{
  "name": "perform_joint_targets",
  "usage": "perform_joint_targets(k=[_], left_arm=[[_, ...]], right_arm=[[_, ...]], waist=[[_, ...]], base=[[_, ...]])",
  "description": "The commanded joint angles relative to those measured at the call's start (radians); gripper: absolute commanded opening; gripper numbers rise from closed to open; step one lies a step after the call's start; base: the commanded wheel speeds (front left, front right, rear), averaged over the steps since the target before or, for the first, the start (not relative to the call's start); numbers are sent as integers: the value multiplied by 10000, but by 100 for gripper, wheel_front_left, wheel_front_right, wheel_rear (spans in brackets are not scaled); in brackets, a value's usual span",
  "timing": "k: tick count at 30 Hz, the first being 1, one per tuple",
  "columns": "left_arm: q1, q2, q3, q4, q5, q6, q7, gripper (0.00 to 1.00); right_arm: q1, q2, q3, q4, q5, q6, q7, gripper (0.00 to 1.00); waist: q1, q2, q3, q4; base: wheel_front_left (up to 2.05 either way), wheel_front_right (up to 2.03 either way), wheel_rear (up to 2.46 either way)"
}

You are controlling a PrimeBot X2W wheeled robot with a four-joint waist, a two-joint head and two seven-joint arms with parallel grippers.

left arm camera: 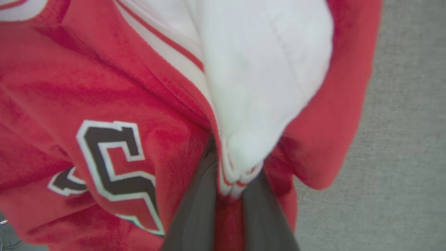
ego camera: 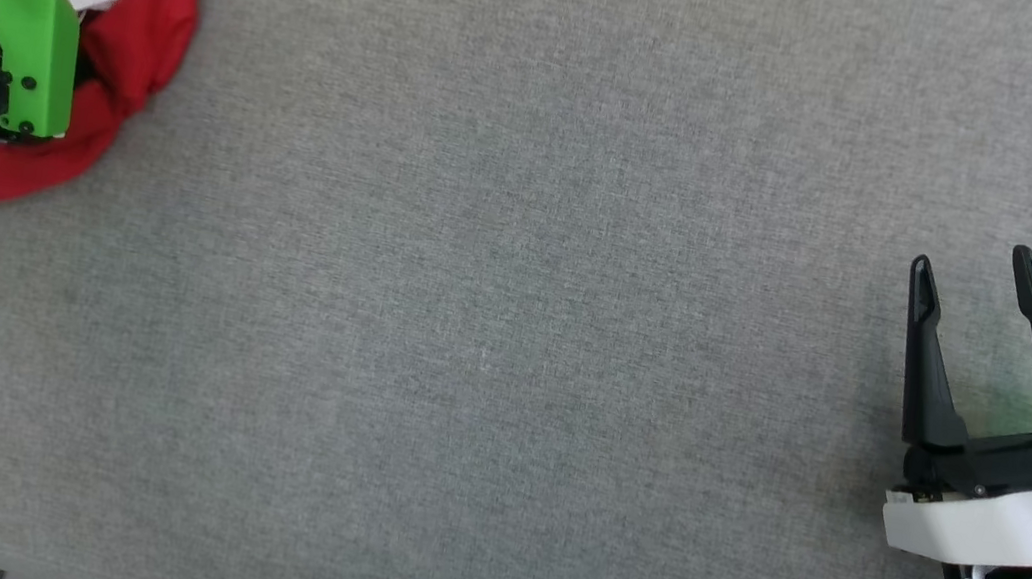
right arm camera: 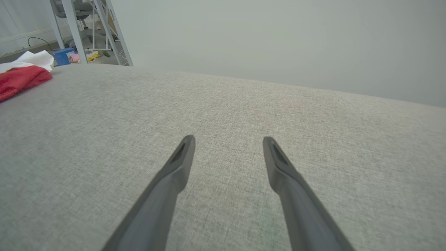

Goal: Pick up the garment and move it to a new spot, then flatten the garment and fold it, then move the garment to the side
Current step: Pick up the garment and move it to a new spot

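Garment [ego camera: 149, 26] bunched in red-and-white heap, upper left of head view, on grey table [ego camera: 510, 329]. Left claw [left arm camera: 231, 190] clamped on it: striped trim pinched between dark fingers [left arm camera: 195, 216], white sleeve [left arm camera: 264, 69] folded over just above, black white-edged lettering [left arm camera: 115, 164] beside (all blurred, very close). Green bracket [ego camera: 30, 9] on left wrist covers part of heap. Right claw [ego camera: 972, 256] well apart, lower right, prongs spread wide, nothing between them, bare table beneath.
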Motion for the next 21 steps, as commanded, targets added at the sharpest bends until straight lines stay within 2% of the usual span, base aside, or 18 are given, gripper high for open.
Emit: perform_joint_targets(k=[1,5,11,16,21], left_arm=[[271,-26,-103,-152,-112,-19,-224,0],[46,311,-311,-991,-223,-19,-870,0],[-270,661,-980,-2473,-256,-19,-1300,0],[-644,265,-1917,-3734,22,-19,-1623,0],[-875,-578,-2791,-4356,236,-19,-2054,0]], right_arm=[[132,48,-69,49,65,-9,-61,100],[465,218,-177,145,111,-9,-61,100],[806,458,-154,268,174,-9,-61,100],[994,669,-124,319,216,-9,-61,100],[1037,796,-165,303,241,-9,-61,100]], waist=[[-1,-1,-679,139],[-1,-1,-1427,205],[-1,-1,-2323,46],[-1,-1,-2903,-458],[-1,-1,-3030,-1100]], base=[[0,0,0],[0,0,0],[0,0,0],[0,0,0],[0,0,0]])
